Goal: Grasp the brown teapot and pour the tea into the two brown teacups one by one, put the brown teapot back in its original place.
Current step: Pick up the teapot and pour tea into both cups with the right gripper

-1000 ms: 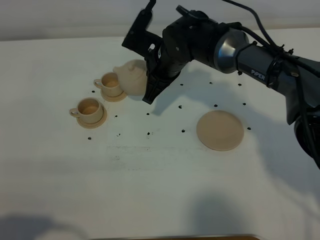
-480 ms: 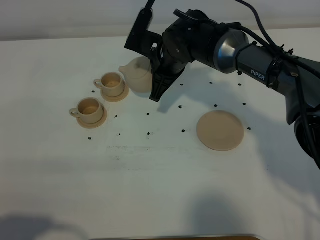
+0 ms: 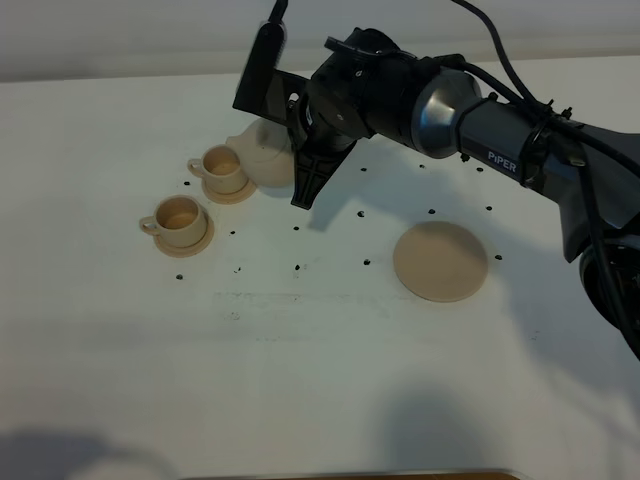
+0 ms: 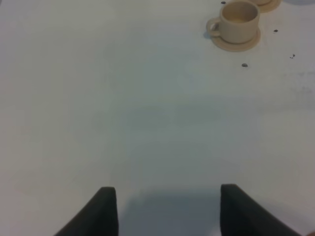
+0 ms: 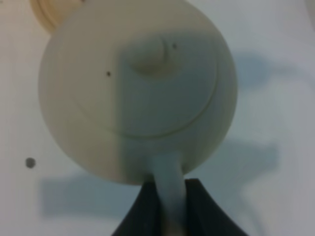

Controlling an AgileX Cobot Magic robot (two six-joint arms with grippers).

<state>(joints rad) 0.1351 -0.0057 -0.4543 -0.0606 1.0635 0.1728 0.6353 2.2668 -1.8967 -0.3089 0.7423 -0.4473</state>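
The brown teapot (image 3: 262, 155) hangs just right of the far teacup (image 3: 222, 164), held by its loop handle in my right gripper (image 3: 298, 165), which is shut on it. In the right wrist view the teapot (image 5: 133, 88) fills the frame, lid knob up, with the handle pinched by the right gripper (image 5: 170, 216). The near teacup (image 3: 180, 217) stands on its saucer to the front left. The round coaster (image 3: 440, 261) lies bare to the right. The left gripper (image 4: 167, 199) is open over bare table, with the near teacup (image 4: 239, 17) far ahead of it.
The white tabletop (image 3: 320, 340) carries small dark specks around the cups and the coaster. The right arm (image 3: 500, 130) reaches across from the right side. A saucer edge (image 5: 47, 10) shows beside the teapot in the right wrist view.
The teapot swung a little right and away from the far cup, then came back left beside it. The wrist turned with it. Cups and coaster stayed put.
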